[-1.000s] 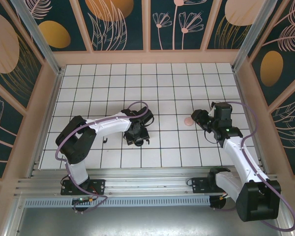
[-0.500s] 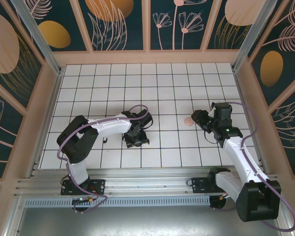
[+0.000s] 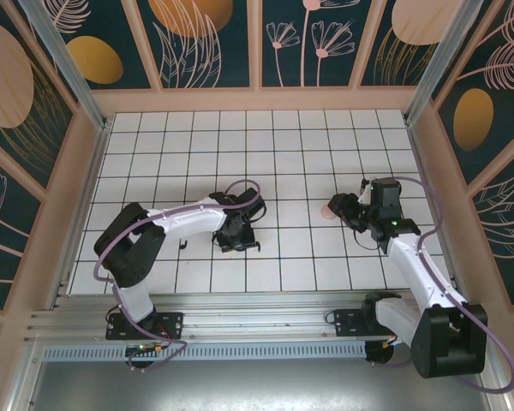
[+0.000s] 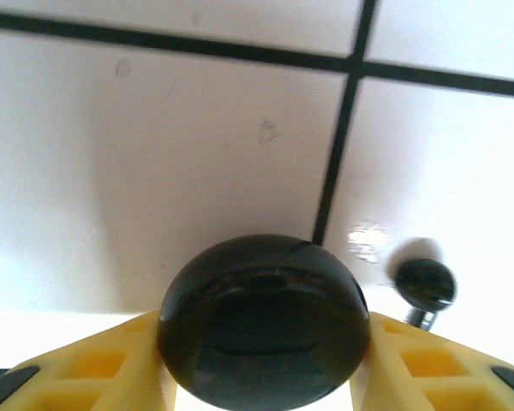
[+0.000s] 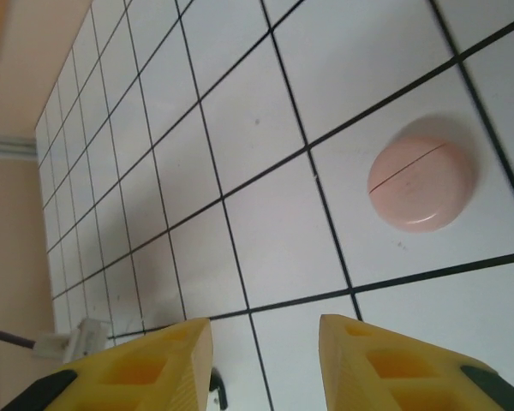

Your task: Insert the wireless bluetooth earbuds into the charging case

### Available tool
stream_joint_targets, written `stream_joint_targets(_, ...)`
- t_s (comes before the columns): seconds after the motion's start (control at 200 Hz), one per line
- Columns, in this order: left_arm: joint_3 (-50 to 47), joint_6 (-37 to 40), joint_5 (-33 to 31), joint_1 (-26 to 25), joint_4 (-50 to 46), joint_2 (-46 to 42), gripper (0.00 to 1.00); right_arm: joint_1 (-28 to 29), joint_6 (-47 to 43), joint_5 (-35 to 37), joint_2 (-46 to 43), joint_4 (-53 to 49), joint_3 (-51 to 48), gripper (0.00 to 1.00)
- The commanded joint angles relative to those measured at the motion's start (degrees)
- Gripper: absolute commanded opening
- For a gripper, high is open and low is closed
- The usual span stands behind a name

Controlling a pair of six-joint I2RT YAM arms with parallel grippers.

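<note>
Obs: your left gripper [image 3: 237, 237] sits low on the white tiled table [image 3: 283, 145]. Its yellow fingers [image 4: 94, 368] press against both flanks of the round glossy black charging case [image 4: 263, 317]. I see no raised lid, so I read this pinch as steadying or squaring the case, not loading it yet.

Task item: one small black stemmed earbud [image 4: 424, 284] lies on the tile just right of the black case in the left wrist view. It is close but not touching (a glare spot sits between them). In the top view a dark speck [image 3: 182, 246] lies left of the black case, too small to identify.

Your right gripper [image 5: 265, 330], well to the right of the black case, hovers with its yellow fingers [image 5: 154, 364] spread and nothing held. Ahead of them lies a round pale pink closed case [image 5: 421, 182], seam showing. Judgement: that arm is staged for it.

Next: the black case must open before the earbud can go in. Risk: the glossy shell could squirt out of the pinch.
</note>
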Motion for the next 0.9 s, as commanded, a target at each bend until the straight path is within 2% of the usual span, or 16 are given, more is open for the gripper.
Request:
stream_joint_targets(0.0,-1.5,9.0,-3.9,0.2,4.5,-7.2,0.36,0.4,-6.3,-7.9,2.1,-1.0,3.5,0.39)
stream_joint_targets(0.095,-4.2,17.2,-5.2,0.2,9.2,-12.2,0.32,0.5,-9.1,-11.7,4.2,-2.8,5.3,0.39)
stream_joint_targets(0.215,-10.2,28.6,-6.7,0.2,18.1,-20.2,0.32,0.6,-9.0,-19.5,6.6,-0.6,5.5,0.37)
stream_joint_targets(0.37,-18.0,46.1,-1.4,0.2,30.0,-28.6,0.32,1.2,-9.9,-25.4,7.3,1.5,5.5,0.36)
stream_joint_targets(0.5,-19.3,58.8,1.8,0.1,32.6,-29.8,0.32,2.7,-10.0,-29.0,6.7,3.1,6.1,0.36)
stream_joint_targets(0.651,-16.6,67.7,3.8,0.1,30.9,-27.4,0.32,6.3,-9.3,-28.7,5.3,5.9,6.9,0.36)
stream_joint_targets(0.896,-16.5,75.3,9.8,0.1,32.4,-26.7,0.31,13.8,-8.8,-29.4,6.2,9.8,6.9,0.36)
